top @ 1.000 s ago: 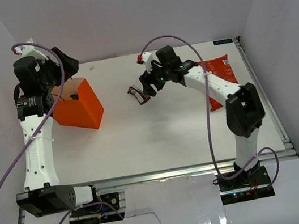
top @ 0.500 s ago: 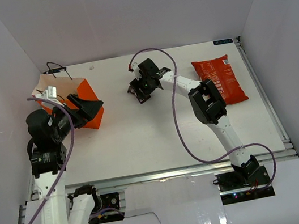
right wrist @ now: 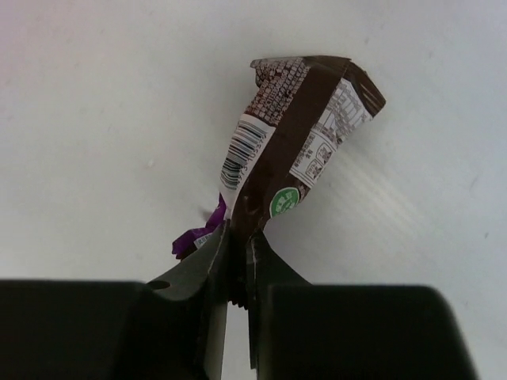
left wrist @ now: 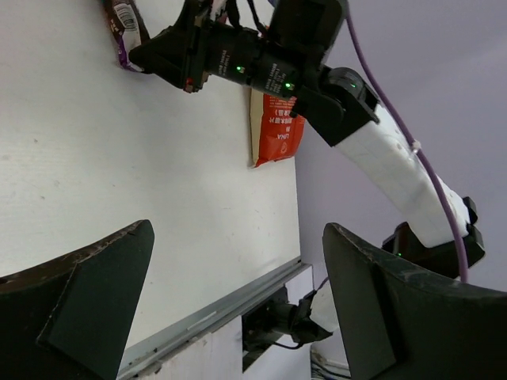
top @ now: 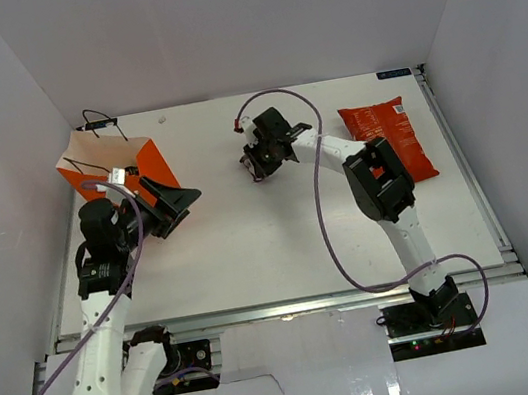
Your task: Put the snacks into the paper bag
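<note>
The orange paper bag [top: 150, 162] stands open at the table's far left, black cord handles up. My left gripper [top: 185, 211] hangs just right of and nearer than the bag, jaws wide apart and empty; in the left wrist view its fingers [left wrist: 87, 301] frame bare table. My right gripper [top: 256, 164] is at the middle back, shut on a dark purple-brown wrapper [right wrist: 293, 150] by its lower end, a purple bit [right wrist: 194, 237] beside the jaws. That wrapper [left wrist: 127, 32] also shows in the left wrist view. The large red-orange crisp packet [top: 388, 141] lies flat at the right.
White walls enclose the white table [top: 282, 245] on three sides. The metal rail of the near edge [left wrist: 222, 313] shows in the left wrist view. The right arm [top: 377, 178] stretches from its base across the table's right half, beside the crisp packet.
My right gripper has closed on the dark wrapper. The left arm has swung down from the bag's mouth to its right, nearer side, still open.
</note>
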